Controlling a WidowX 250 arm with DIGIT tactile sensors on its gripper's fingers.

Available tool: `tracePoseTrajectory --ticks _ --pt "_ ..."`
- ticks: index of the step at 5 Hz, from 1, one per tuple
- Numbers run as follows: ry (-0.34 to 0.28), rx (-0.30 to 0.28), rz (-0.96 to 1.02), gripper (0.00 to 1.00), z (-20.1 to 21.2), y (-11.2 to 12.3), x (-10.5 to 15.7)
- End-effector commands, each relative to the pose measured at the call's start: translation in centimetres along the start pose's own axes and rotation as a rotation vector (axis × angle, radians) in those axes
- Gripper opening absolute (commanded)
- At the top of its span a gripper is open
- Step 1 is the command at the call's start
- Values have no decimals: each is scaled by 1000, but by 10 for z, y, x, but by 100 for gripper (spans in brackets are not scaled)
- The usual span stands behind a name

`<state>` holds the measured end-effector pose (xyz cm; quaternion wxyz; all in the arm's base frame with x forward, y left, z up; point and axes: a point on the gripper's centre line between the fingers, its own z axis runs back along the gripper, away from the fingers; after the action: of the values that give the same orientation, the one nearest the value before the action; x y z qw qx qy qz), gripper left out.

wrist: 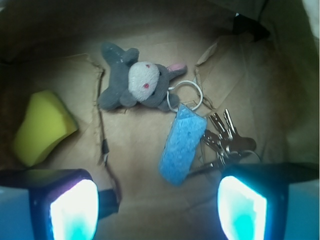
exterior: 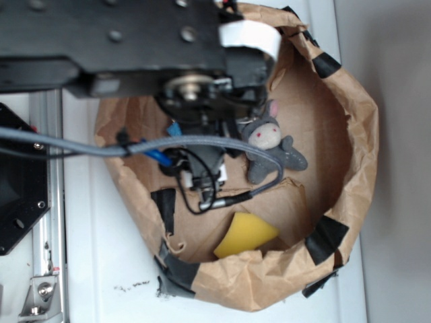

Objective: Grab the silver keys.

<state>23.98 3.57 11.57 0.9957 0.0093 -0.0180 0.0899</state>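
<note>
Your gripper [wrist: 157,207] hangs with its jaws wide apart and empty over the floor of a brown paper bag [exterior: 350,128]. The silver keys [wrist: 227,140] lie just ahead of your right finger, touching a light blue sponge [wrist: 182,145]. A grey plush bunny [wrist: 137,82] and a yellow sponge [wrist: 42,127] sit beyond.
</note>
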Motion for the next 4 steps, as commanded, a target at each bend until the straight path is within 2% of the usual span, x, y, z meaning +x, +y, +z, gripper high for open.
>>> tracePoseTrajectory --ticks 1,3,4 --pt "-25 8 -14 100 -5 19 0" --pt "11 29 -11 100 -18 43 -9" --pt "9 38 -9 100 -19 43 -4"
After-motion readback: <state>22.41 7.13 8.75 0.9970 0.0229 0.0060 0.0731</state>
